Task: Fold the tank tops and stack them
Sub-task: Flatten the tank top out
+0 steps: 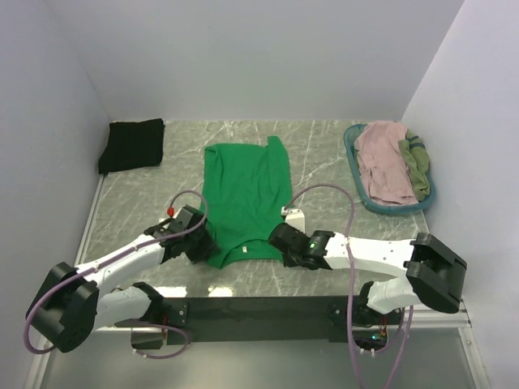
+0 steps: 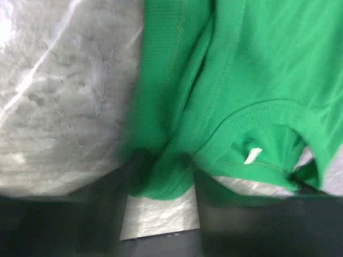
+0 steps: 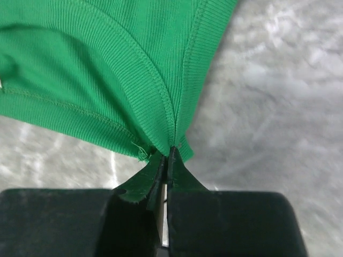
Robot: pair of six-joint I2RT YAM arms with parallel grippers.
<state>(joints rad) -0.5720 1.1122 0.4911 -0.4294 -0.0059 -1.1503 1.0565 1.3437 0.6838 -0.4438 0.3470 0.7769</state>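
Green top: 1, pinched by right fingers | black top: 1 | left fingers: unclear

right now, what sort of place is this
Likely a robot lab test cell: plain white walls box in a marble-look table, with a green tank top laid out and a teal basket of clothes.

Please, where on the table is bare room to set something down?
Bare patches lie between the black tank top and the green tank top, and between it and the basket. The near edge is crowded: left gripper, right gripper.
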